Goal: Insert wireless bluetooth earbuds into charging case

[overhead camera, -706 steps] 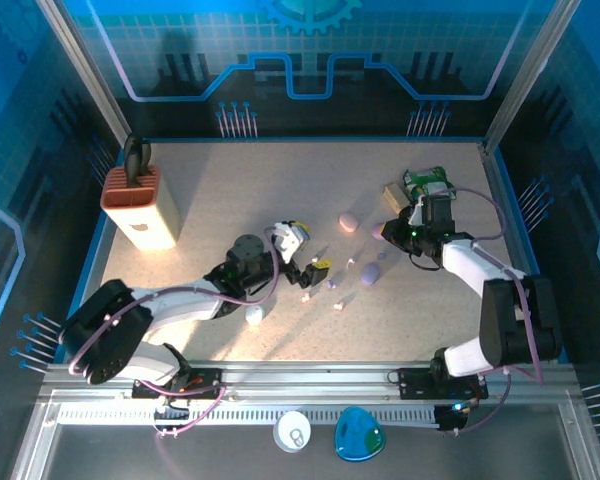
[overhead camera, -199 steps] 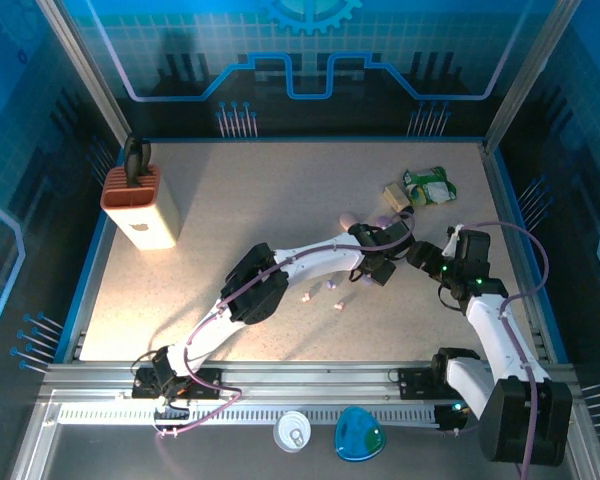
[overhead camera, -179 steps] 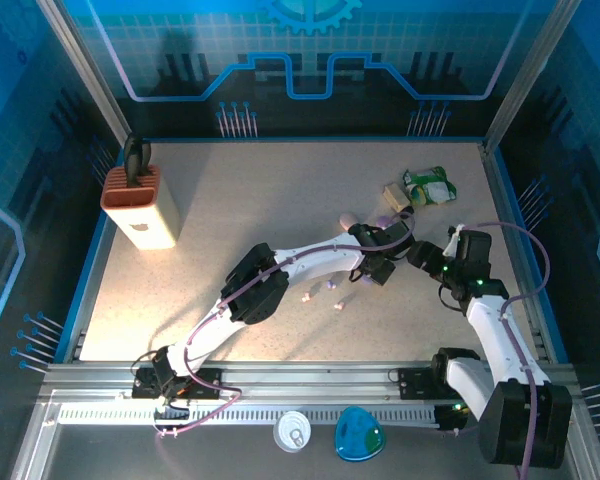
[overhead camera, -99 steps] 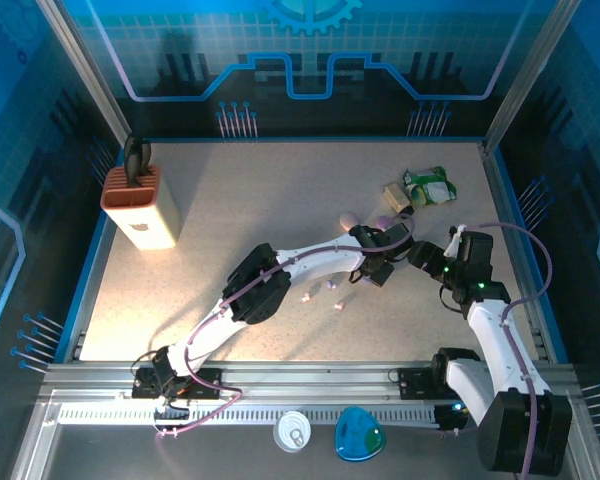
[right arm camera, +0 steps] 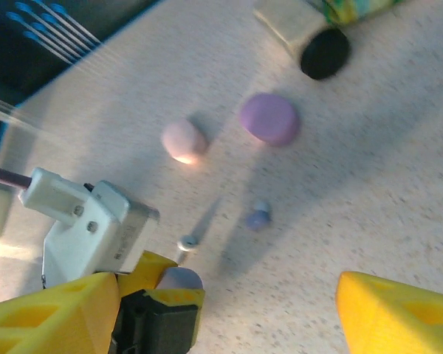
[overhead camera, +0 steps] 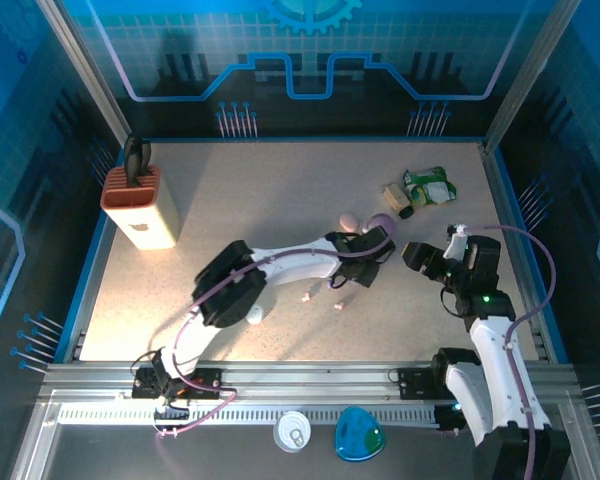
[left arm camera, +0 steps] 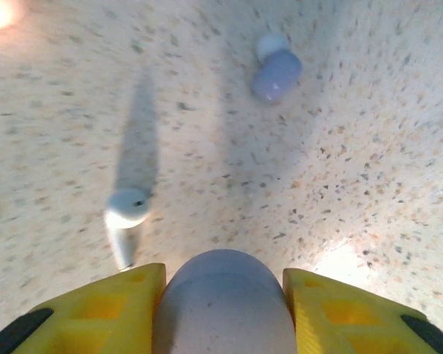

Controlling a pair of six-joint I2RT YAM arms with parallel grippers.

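The print on the green packet [overhead camera: 430,185] at the upper right is too blurred to read. Four pebble-shaped charging cases can be counted. A pink case [right arm camera: 183,140] and a purple case [right arm camera: 269,118] lie near each other in the upper middle of the right wrist view. A lilac-grey case [left arm camera: 223,313] is clamped between the yellow fingers [left arm camera: 103,310] of the left claw [left arm camera: 223,284], at the bottom of its own view.

Two earbuds lie on the speckled table [left arm camera: 369,147] ahead of that claw: a white earbud [left arm camera: 125,217] at mid-left and a lilac earbud [left arm camera: 275,70] near the top. From overhead, further tiny buds [overhead camera: 340,305] lie just below the left arm, too small to count surely.

The right claw [right arm camera: 229,310] is spread wide and holds nothing.
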